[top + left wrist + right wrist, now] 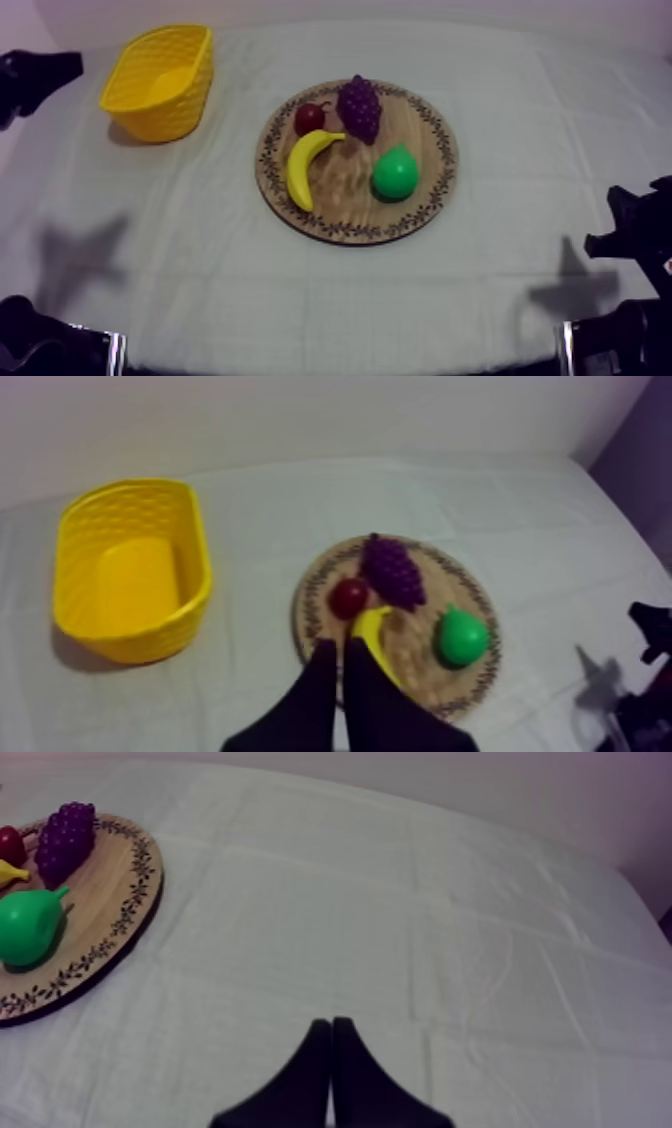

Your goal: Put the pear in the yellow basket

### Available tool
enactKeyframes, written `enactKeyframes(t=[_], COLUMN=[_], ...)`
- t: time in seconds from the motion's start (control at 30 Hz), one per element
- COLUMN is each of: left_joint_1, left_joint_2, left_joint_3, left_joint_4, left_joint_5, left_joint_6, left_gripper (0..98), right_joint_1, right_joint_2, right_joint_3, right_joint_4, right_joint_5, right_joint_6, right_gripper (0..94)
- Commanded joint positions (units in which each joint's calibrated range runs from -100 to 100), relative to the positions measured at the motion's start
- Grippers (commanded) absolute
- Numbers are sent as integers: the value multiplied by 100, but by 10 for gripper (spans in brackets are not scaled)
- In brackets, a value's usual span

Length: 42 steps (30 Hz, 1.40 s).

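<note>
Basket first: the yellow basket [185, 100] stands upright at the far left of the counter [520, 120], its yellow floor bare, well apart from the wooden board [350, 205]. The left claw [338, 648] has its two black fingers pressed together into a narrow wedge with nothing between them. From its own camera the tips point at the left part of the board, just beside the upper half of the banana [305, 165]. The round board with its patterned rim lies near the middle of the counter and carries all four fruits. At its far left sits the small red fruit [309, 118], with the banana curving down just below it. The bunch of grapes [359, 107] lies at the far rim, close against the red fruit and the banana's upper tip. The pear [395, 173], bright green, rests on the right half of the board, stem end towards the grapes, clear of the other fruit. Farther right, the right claw [331, 1024] is likewise closed to a wedge on nothing, over bare cloth, with the board off to its side.
</note>
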Motion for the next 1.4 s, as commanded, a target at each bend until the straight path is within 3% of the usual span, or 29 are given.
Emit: enactKeyframes(t=[0.0,0.1,0.23,0.5,0.8,0.9,1.1,1.2,1.37], left_joint_1=[600,1092,1544,2143,2560,2628,2714,2758,2727], left_joint_2=[397,742,1277,2364,3253,3414,3510,3483,3430], left_joint_3=[-419,-669,-990,-1209,-1160,-1154,-1099,-1055,-900], left_joint_4=[-163,-377,-482,-435,-339,-371,-509,-615,-652], left_joint_5=[48,175,359,411,-176,-358,-533,-565,-640], left_joint_6=[345,694,1043,1564,1873,1911,2086,2225,2329], left_gripper=[1,2,3,2,20,209,783,887,912], right_joint_1=[2,2,2,2,2,2,2,2,2], right_joint_2=[1,1,1,1,1,1,1,1,1], right_joint_3=[3,3,3,3,3,3,3,3,3], right_joint_4=[-1,-1,-1,-1,-1,-1,-1,-1,-1], right_joint_5=[-2,-2,-2,-2,-2,-2,-2,-2,-2], right_joint_6=[1,1,1,1,1,1,1,1,1], right_gripper=[3,3,3,3,3,3,3,3,3])
